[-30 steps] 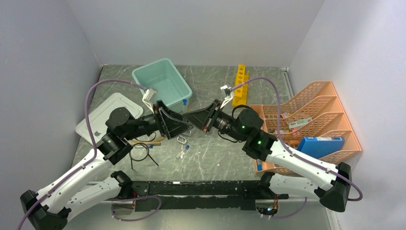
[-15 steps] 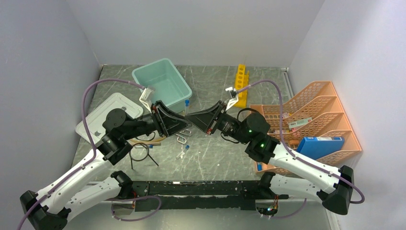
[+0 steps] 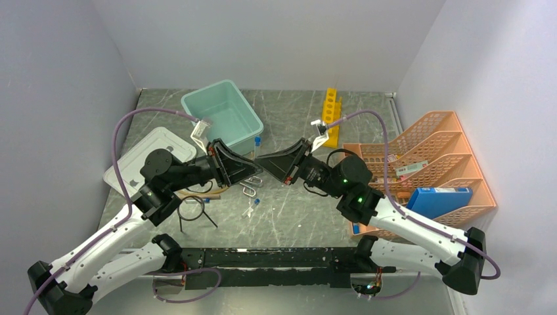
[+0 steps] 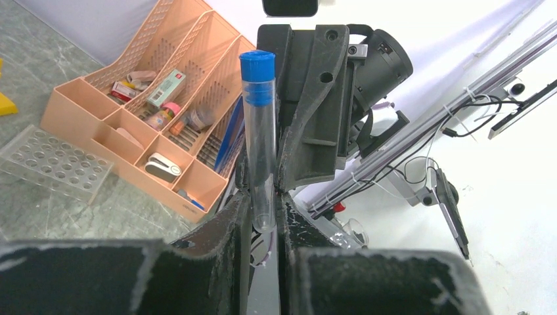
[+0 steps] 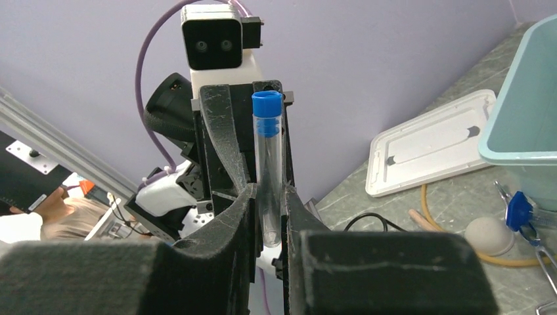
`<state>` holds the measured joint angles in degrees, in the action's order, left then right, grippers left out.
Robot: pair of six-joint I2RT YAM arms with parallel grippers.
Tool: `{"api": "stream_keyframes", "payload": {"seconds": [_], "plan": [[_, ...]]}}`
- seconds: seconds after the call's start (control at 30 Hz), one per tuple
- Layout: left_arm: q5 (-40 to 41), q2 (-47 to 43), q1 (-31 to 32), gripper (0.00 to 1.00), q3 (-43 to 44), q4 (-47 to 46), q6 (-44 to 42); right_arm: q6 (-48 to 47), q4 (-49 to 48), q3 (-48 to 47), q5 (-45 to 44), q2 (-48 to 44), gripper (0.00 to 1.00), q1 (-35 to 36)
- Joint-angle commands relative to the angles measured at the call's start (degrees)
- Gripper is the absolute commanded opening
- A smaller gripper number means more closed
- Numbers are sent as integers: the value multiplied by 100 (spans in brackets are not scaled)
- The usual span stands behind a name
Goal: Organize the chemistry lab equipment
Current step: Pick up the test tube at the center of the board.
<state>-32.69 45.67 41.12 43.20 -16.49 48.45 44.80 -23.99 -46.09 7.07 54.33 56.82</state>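
Left jaws narrower, seemingly on clear tube [image 4: 263,164]

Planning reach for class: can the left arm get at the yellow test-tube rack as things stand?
Probably not: the left pincer is shut on a blue-capped tube, and the right pincer sits between it and the rack.

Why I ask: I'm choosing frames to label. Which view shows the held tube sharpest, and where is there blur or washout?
Left wrist: tube crisp, left gripper at the bottom soft, right side blown out white. Right wrist: tube equally crisp, right gripper blurred, wall evenly lit. Top: even light, soft shadows, tube too small to make out.
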Motion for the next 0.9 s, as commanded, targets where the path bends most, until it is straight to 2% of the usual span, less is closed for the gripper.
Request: {"api": "stream_keyframes", "payload": {"seconds": [0.0,0.07,0.2,0.33,0.7,0.87], "plan": [[-170,-50,1,5,-40,-259,-10,20,-169,106,40,-108,0,-38],[-157,-80,-1,5,-28,-244,-45,20,-84,116,24,-136,3,-38],[-83,-118,0,5,23,67,-298,-27,170,65,-27,-238,36,-34],[29,-147,1,5,238,1028,-1005,-174,703,-146,-33,-315,56,-43],[-473,-171,-1,5,875,3223,-2847,-713,2836,-1100,400,-318,73,-264],[-827,-126,1,5,1109,3886,-3501,-872,3423,-1463,1096,-165,74,-432]]}}
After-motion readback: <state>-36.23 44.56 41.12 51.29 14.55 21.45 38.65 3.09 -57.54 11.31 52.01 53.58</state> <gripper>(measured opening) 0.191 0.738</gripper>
